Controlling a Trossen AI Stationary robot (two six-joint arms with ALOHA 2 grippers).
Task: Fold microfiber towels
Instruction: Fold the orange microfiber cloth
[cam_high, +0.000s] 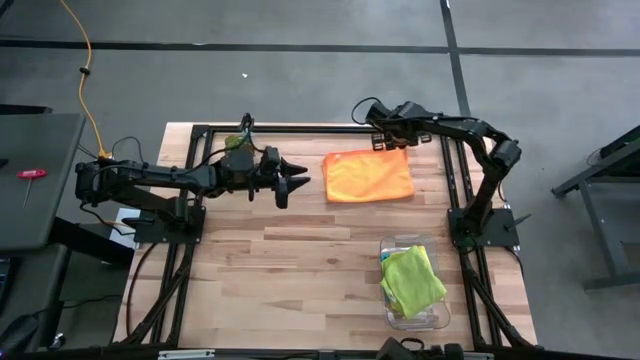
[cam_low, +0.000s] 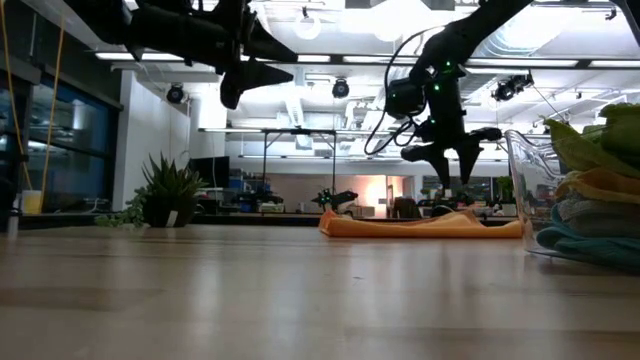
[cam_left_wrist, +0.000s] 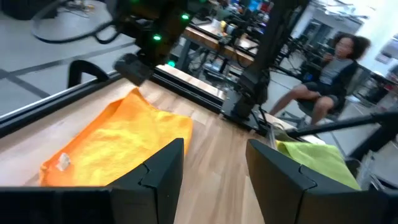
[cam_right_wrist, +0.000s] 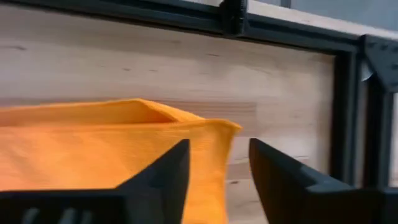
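- Orange microfiber towel (cam_high: 368, 176) lay folded flat at the far middle of the wooden counter (cam_high: 300, 270), apparently mid-fold.
- The right gripper (cam_high: 385, 143) hovered at its far right corner, fingers apart and empty, likely just off the cloth.
- The left gripper (cam_high: 296, 181) waited just left of the towel, fingers apart.
- A lime green towel (cam_high: 411, 279) topped those stacked in the clear bin (cam_high: 431, 318), near right.

- High view looks straight down on the whole table (cam_high: 300, 260).
- Low view sits at table-top level, facing the room.
- Left wrist view looks from afar across the orange towel (cam_left_wrist: 118, 146).
- Right wrist view sits close above that towel's corner, which all views share.
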